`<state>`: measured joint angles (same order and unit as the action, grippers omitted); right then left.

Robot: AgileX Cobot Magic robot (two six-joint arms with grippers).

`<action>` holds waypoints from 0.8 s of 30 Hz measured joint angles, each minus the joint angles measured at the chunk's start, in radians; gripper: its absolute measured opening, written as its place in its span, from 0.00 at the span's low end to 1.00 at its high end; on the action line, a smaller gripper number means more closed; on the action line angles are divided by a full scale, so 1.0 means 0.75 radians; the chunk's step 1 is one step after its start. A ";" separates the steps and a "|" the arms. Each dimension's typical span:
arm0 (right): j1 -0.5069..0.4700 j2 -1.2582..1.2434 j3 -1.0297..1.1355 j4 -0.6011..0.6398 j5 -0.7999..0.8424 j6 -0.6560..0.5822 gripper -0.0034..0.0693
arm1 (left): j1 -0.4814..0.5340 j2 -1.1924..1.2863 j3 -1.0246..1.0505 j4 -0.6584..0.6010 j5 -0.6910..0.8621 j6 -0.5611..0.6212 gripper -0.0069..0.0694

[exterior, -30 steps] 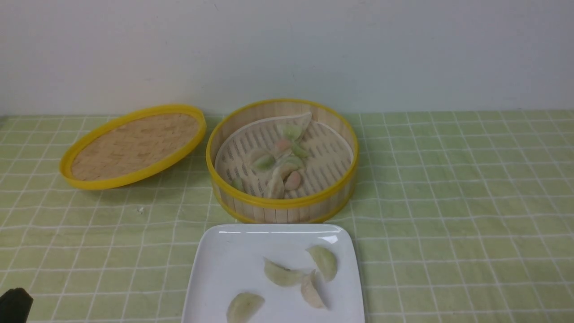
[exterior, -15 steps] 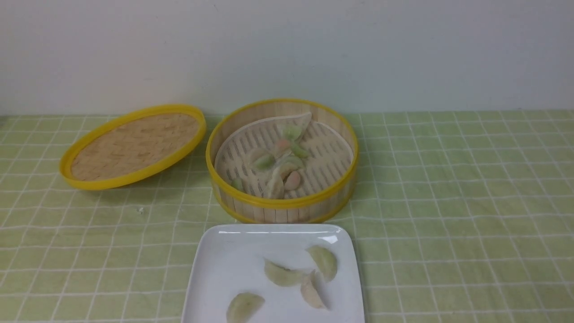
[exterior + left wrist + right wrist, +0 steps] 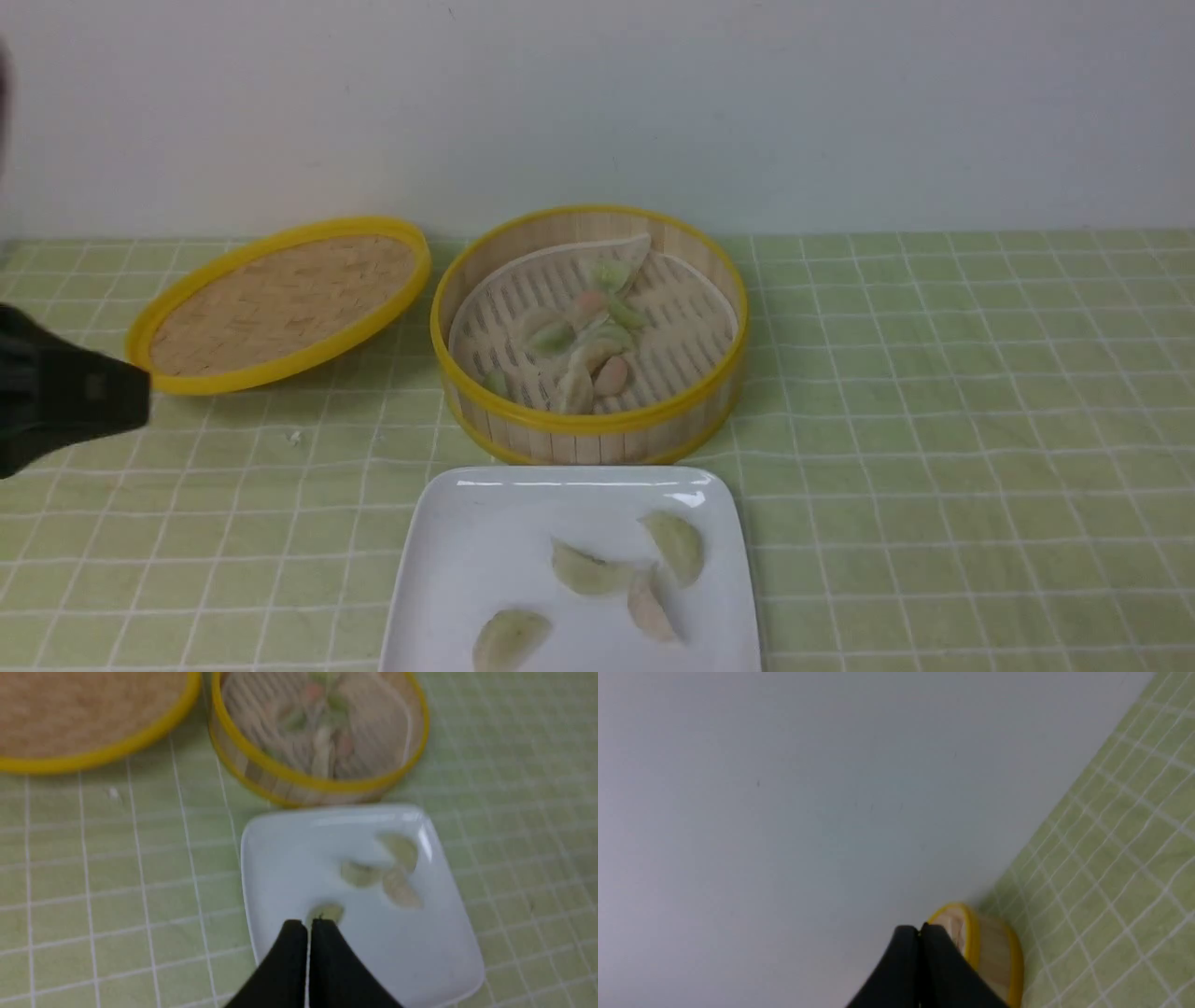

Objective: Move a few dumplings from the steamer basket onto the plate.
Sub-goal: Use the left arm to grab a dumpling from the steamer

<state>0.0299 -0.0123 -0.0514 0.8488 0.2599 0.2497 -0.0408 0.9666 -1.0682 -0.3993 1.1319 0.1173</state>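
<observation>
The steamer basket stands mid-table with several green and pink dumplings heaped on its slatted floor. In front of it the white plate carries several pale dumplings. My left gripper shows black at the far left edge, shut and empty. In the left wrist view its gripper hangs over the plate, with one dumpling just beyond the tips and the basket farther off. My right gripper is shut and empty, facing the wall, with the basket beside it.
The shallow woven lid lies tilted against the basket's left side, also blurred in the left wrist view as the lid. A green checked cloth covers the table. A pale wall closes the back.
My left gripper left the lower left corner, went out of view, and now shows higher at the left edge. Basket, plate and dumplings have not moved.
</observation>
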 joint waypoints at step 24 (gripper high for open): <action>0.000 0.925 -0.905 -0.477 1.258 -0.531 0.03 | -0.485 1.241 -0.742 0.234 -0.212 0.062 0.09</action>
<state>0.0299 0.6816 -0.7300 0.4913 1.2036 -0.1485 -0.4043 1.8971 -1.6244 -0.2239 0.9725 0.1640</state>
